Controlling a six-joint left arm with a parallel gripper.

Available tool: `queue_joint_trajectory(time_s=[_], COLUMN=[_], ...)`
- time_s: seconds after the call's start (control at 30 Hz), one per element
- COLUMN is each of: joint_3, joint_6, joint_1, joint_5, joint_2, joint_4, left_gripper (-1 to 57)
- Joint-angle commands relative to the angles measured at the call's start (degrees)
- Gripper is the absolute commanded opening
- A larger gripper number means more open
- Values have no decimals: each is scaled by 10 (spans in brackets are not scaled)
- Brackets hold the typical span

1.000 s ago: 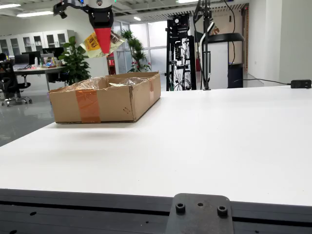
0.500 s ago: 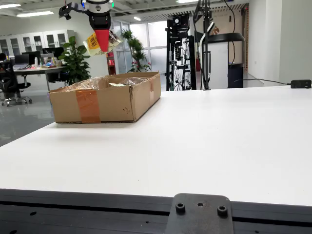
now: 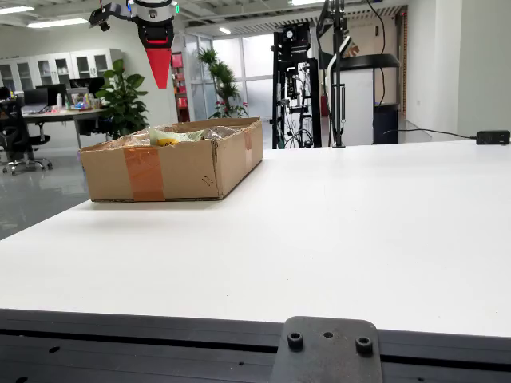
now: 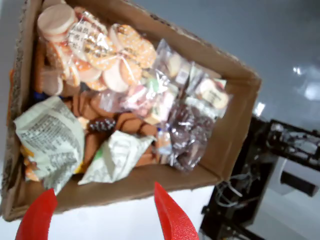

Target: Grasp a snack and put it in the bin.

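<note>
Snacks (image 4: 120, 100): heaped in the cardboard box (image 3: 192, 169) at the table's (image 3: 359, 231) left in the side view, directly below my gripper (image 4: 102, 212). My fingers (image 4: 172, 217) are spread wide, holding nothing. My arm hangs high, pointing straight down over the box.

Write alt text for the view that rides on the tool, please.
Looking down into an open cardboard box crammed with bagged snacks: round biscuits, two pale crinkled packets, and a clear bag of dark sweets. The tool is empty, its red fingertips spread apart at the bottom edge.
</note>
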Motion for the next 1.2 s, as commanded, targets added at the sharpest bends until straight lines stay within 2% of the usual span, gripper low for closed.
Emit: queue_joint_trajectory(time_s=[0.03,0.3,0.53,0.9,1.2], joint_3=[21,97,191,402,495], joint_6=[2,5,5,4,13], joint_1=[-19,-65,-100,-172,-268], joint_5=[1,3,5,4,-1], joint_2=[-9,-73,-190,-369,-437], joint_4=[-3,-5,-7,-17,-23], left_gripper=[349,274,207,135,32])
